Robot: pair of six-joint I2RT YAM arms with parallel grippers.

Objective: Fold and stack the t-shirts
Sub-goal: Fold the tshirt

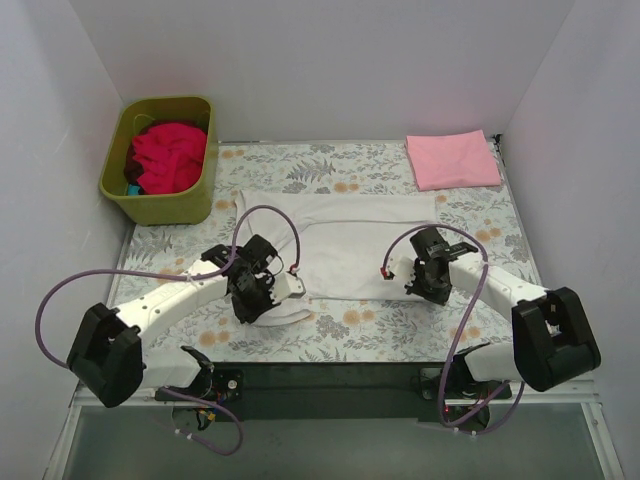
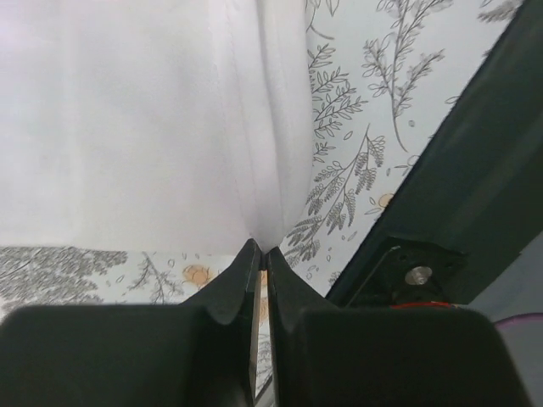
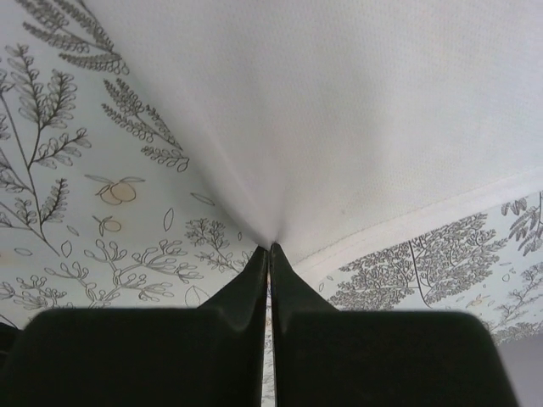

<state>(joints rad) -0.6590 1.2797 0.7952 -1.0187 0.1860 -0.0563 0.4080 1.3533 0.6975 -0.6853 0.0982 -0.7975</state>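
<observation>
A white t-shirt (image 1: 345,240) lies spread across the middle of the floral sheet (image 1: 380,325). My left gripper (image 1: 262,290) is shut on its near left edge, the cloth (image 2: 170,127) pinched at the fingertips (image 2: 261,253). My right gripper (image 1: 418,272) is shut on the near right edge by the hem; the white fabric (image 3: 356,110) puckers at the fingertips (image 3: 270,248). A folded pale pink t-shirt (image 1: 452,159) rests at the back right. Crimson red t-shirts (image 1: 166,156) are bundled in the tub.
The olive-green tub (image 1: 160,200) stands at the back left corner. White walls close the left, right and back sides. A dark base rail (image 1: 330,380) runs along the near edge between the arm bases.
</observation>
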